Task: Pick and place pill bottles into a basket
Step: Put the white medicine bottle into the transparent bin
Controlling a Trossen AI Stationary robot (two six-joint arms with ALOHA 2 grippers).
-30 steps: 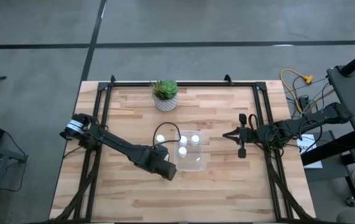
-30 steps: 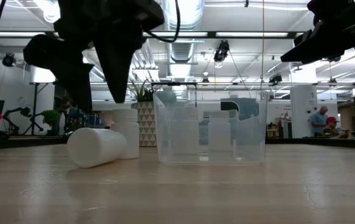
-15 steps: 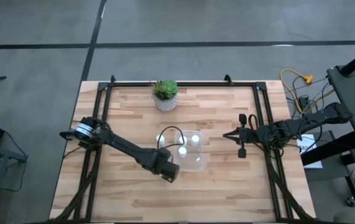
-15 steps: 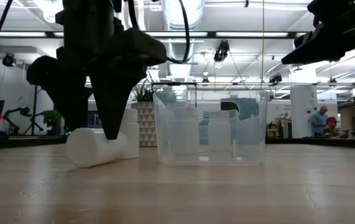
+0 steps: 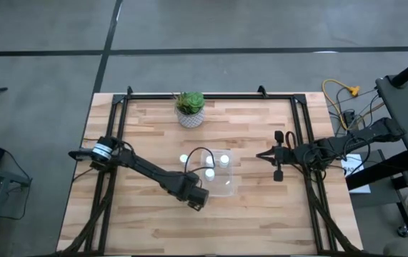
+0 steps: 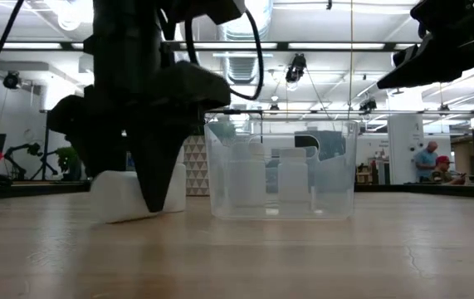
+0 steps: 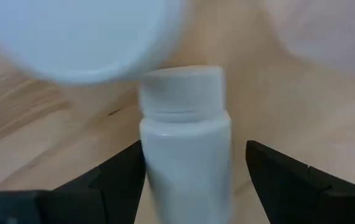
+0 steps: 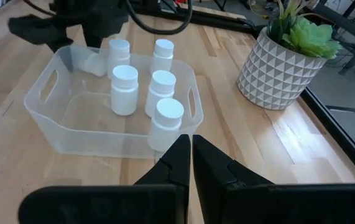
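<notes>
Down at the table, the left gripper [image 7: 186,186] stands spread around a lying bottle [image 7: 185,149], fingers [image 7: 118,177] either side, just beside the tub [image 5: 219,184]; three bottles [image 8: 124,90] stand inside it. Well apart from the tub, the right gripper [image 8: 191,163] hangs clenched on nothing

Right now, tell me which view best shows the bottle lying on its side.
Left wrist view: the lying bottle fills the picture between the left claw's open fingers. Low view shows it partly behind the arm. High view hides it.
</notes>
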